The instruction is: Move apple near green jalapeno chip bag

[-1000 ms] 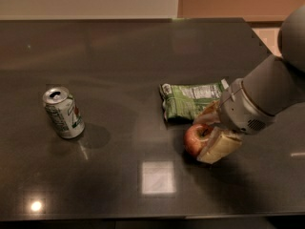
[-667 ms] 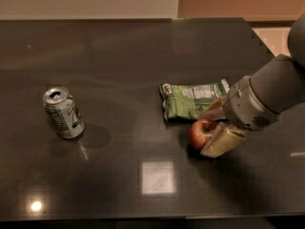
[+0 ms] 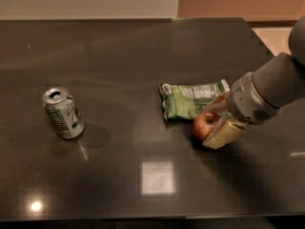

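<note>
Apple (image 3: 203, 126) was on table by gripper (image 3: 215, 122), jaws opening beside it from right; green jalapeno chip bag (image 3: 189, 99) lay just beside, far-left.

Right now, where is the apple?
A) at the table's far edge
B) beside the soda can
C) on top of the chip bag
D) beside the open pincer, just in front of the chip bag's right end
D: the open pincer is beside the apple right at the near edge of the green jalapeno chip bag, far right of the soda can.
</note>
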